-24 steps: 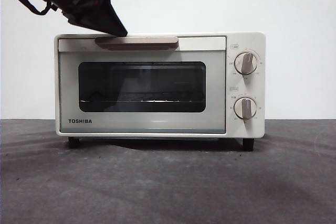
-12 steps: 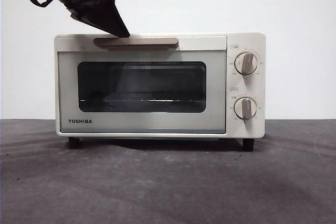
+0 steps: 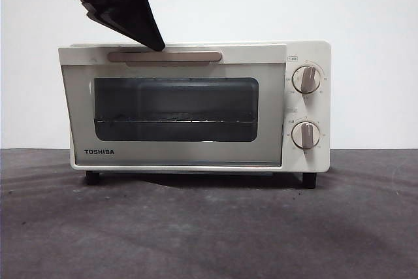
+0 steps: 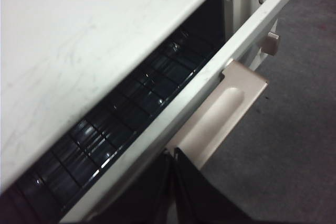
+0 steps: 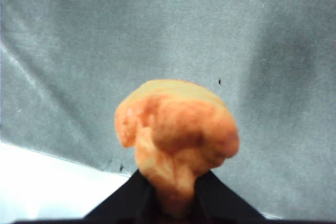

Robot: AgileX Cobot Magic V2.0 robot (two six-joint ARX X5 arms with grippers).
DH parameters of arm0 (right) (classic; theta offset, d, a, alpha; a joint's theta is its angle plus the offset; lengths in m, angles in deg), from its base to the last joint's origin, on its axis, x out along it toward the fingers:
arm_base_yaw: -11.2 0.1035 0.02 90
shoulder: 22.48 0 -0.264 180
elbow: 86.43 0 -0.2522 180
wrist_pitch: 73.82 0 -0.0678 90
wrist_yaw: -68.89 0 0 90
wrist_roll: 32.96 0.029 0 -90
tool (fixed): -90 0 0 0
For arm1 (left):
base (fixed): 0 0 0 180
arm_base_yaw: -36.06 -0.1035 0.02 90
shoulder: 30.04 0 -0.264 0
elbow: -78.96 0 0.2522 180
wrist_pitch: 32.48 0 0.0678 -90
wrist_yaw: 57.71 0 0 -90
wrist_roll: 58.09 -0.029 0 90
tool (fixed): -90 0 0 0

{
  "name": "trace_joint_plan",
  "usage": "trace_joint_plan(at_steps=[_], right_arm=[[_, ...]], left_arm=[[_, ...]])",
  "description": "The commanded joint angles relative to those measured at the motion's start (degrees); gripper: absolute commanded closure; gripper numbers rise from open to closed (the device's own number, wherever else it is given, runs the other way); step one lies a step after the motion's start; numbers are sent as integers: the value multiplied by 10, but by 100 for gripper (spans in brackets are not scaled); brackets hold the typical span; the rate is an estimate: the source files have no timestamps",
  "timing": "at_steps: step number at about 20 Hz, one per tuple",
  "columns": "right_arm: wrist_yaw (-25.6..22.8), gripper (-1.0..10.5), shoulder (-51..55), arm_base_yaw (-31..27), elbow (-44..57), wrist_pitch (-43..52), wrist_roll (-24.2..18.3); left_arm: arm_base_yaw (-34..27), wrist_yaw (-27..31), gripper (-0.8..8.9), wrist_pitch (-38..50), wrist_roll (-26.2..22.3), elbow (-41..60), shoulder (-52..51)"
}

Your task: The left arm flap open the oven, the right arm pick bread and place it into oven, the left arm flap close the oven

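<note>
Oven (image 3: 196,106), rigid and judged heavy, set toward the table's far edge, door cracked ajar, best taken by its bar handle (image 3: 164,56), where the left gripper (image 3: 155,44) is pressed, jaws nearly together; bread (image 5: 176,135), judged light and crushable, pinched at its base in the right gripper (image 5: 176,203).

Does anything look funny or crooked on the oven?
Yes, the oven door leans out at the top, ajar and a bit askew, because the left hand is at its handle. The right hand holds the bread. Nothing looks spilled or broken.
</note>
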Motion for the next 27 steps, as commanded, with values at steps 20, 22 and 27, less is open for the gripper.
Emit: trace_joint_plan(at_steps=[20, 22, 27], right_arm=[[1, 938, -3, 1, -11, 10, -3], [1, 938, -3, 1, -11, 16, -3], [2, 938, -4, 1, -11, 26, -3]], left_arm=[[70, 68, 798, -56, 144, 72, -8], [77, 71, 798, -45, 155, 89, -13], [100, 96, 798, -45, 175, 106, -35]])
